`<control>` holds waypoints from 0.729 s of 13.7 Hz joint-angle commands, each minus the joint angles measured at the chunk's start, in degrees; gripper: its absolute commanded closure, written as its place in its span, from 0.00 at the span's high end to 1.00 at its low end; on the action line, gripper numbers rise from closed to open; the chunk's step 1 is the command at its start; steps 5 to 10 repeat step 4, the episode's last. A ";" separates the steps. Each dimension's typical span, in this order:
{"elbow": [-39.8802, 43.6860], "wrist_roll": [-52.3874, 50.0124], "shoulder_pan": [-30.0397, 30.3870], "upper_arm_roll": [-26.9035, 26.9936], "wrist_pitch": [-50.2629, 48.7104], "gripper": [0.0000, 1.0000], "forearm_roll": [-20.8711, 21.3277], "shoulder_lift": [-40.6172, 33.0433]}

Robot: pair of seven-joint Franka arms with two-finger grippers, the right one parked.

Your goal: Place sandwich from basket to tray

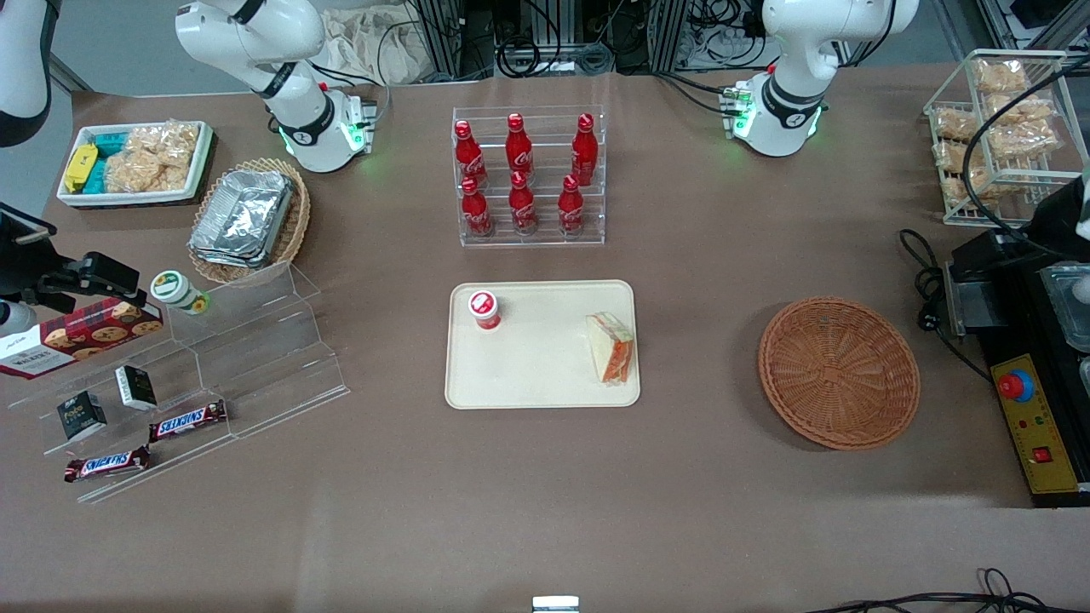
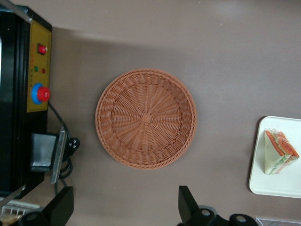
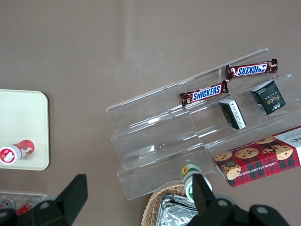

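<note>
Starting closest to the front camera: your stepped clear shelf [image 1: 204,375] sits toward the parked arm's end of the table, with two Snickers bars [image 1: 187,420] on its lower steps, two small dark boxes [image 1: 134,387] a step up, and a cookie box [image 1: 81,335] plus a green-lidded cup [image 1: 179,291] on top.

Mid-table you've got the tray [image 1: 536,383], and the sandwich [image 1: 611,346] is lying on it, on the side nearest the basket, with its orange-red filling edge facing the front camera. A small red-capped bottle [image 1: 484,309] lies on the same tray, well apart from the sandwich, toward the parked arm's end.

The basket [image 1: 839,371] is on the table toward the working arm's end, clear of the tray. Nothing's in it, you can see the bare weave all the way to the centre in the wrist view [image 2: 146,117]. Just beside it is the black control box [image 1: 1035,426] with its red button.

Your gripper [image 2: 124,209] hangs high above the table next to the basket. Its two fingers [image 2: 186,203] are spread wide apart with nothing between them, just brown tabletop.

Farther back, a clear rack of six red cola bottles [image 1: 524,174] stands past the tray. Toward the parked arm's end there's a paler basket with foil containers [image 1: 247,217] and a white bin of snack bags [image 1: 136,162]. A wire rack of snack bags [image 1: 996,128] stands at the working arm's end.
</note>
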 commanded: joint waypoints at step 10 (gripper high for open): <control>-5.29 -0.03 0.81 -1.78 2.02 1.00 0.40 -4.29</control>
